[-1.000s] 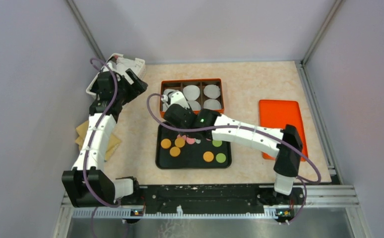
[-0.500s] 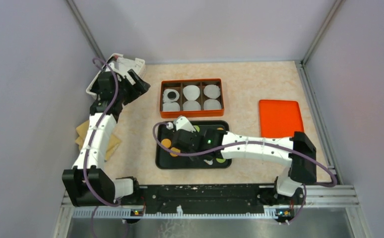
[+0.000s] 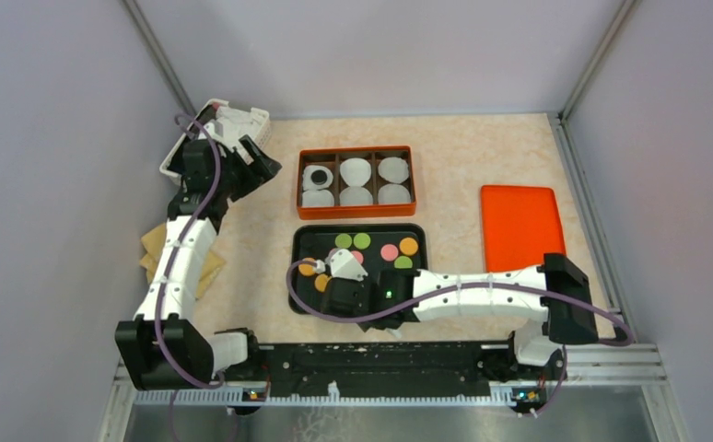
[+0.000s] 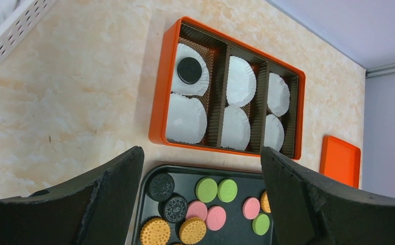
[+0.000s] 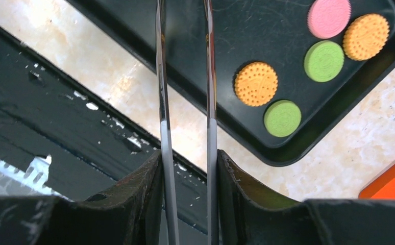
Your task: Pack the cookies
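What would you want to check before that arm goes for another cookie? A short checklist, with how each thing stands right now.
1. Cookies available on the black tray: ok, many lie loose.
2. Free liners in the orange box: ok, five bare; one holds a black cookie.
3. Right gripper empty: cannot tell, its blade tips leave the wrist view.
4. Left gripper out of the way: ok, open, empty, beside the box.
5. Orange lid clear of the box: ok, lying apart.

Lab test cell, grey panel walls (image 3: 49, 138), aluminium framing (image 3: 596, 57) (robot enclosure)
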Motion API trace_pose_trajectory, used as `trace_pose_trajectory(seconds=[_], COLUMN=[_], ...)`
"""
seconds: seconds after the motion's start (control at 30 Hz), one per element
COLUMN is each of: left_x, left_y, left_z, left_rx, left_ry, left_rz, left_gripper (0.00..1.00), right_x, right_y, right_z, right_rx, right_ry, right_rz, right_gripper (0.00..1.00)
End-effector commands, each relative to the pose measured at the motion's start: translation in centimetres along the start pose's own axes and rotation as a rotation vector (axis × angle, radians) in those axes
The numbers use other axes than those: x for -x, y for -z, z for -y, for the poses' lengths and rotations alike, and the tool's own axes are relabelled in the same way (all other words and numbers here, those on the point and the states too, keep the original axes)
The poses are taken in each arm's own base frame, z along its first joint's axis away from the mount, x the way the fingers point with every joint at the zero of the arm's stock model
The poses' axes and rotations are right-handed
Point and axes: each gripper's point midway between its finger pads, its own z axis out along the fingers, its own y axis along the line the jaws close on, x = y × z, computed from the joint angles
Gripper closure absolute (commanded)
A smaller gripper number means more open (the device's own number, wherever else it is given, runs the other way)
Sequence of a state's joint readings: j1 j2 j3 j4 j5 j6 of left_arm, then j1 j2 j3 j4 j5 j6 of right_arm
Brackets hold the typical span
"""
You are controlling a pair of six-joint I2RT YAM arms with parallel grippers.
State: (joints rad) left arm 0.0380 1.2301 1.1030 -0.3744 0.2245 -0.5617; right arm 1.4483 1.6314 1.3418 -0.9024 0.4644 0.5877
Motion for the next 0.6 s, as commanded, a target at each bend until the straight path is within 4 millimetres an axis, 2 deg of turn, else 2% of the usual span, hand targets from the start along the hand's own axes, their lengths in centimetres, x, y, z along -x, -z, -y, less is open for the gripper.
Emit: trace_pose_trajectory(seconds=[0.0, 0.2, 0.27, 0.33, 0.4, 0.57], left_x=[1.1, 1.3, 1.4, 1.4, 1.5, 1.5], left_y=[1.5, 1.9, 2.0, 2.1, 2.2, 2.1], left_z=[1.2, 1.5, 1.6, 1.6, 1.7, 1.5], left_rx=[-0.051, -0.059, -0.06, -0.061, -0.065, -0.058], left_ry=[-0.027, -0.032, -0.033, -0.034, -0.036, -0.039], left_rz=[0.051, 0.062, 0.064, 0.065, 0.068, 0.068], left_gripper=[0.09, 0.09, 0.09, 0.09, 0.09, 0.08], right_x=[0.1, 0.1, 0.1, 0.2, 0.3, 1.0], right_y=[1.4, 1.6, 1.3, 0.9, 0.6, 0.1], right_z=[-1.3, -2.3, -2.3, -2.4, -2.6, -3.2], right_rx=[0.03, 0.06, 0.049, 0.039, 0.033, 0.033], right_ry=[-0.032, -0.03, -0.027, -0.021, -0.01, 0.019], right_rz=[0.018, 0.012, 0.01, 0.009, 0.007, 0.014], right_gripper=[0.99, 0.94, 0.79, 0.7, 0.65, 0.6])
